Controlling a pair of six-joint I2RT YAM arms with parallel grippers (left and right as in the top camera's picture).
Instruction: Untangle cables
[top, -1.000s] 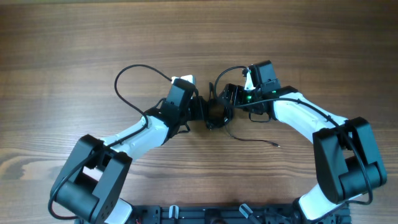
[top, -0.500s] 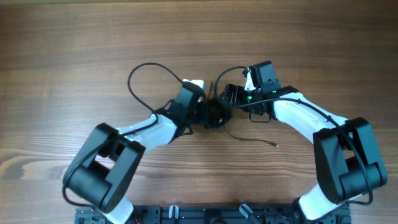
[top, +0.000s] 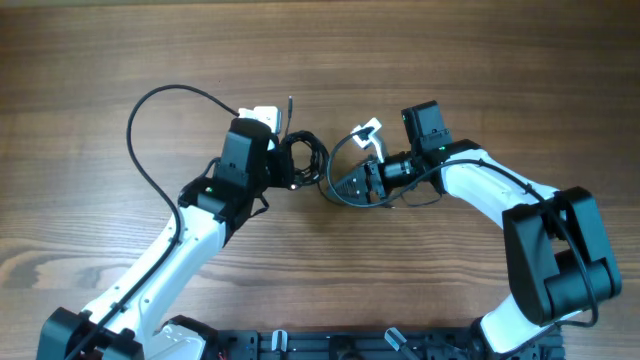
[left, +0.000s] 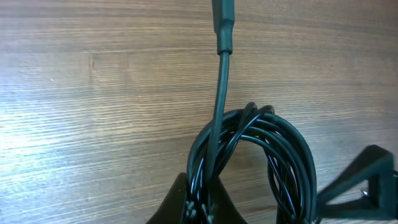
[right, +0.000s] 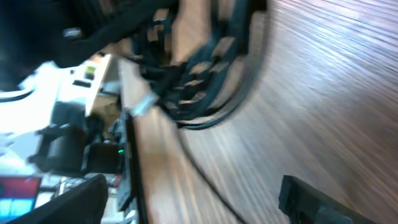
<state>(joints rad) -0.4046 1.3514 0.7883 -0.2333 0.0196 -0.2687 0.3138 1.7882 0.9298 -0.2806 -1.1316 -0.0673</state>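
Black cables (left: 291, 155) lie in one tangled coil, nothing separated; left end effector (left: 199, 202) pinches it, right end effector (top: 348, 186) gapes empty.

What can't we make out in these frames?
- Left wrist: the cables run off the top edge, so the plug tip is unseen. The left gripper pinching them is cut off by the bottom edge.
- Right wrist: motion blur, so strands cannot be counted or traced.
- Overhead: the cables are too small to trace any knot, and it is unclear whether the right gripper touches a strand.
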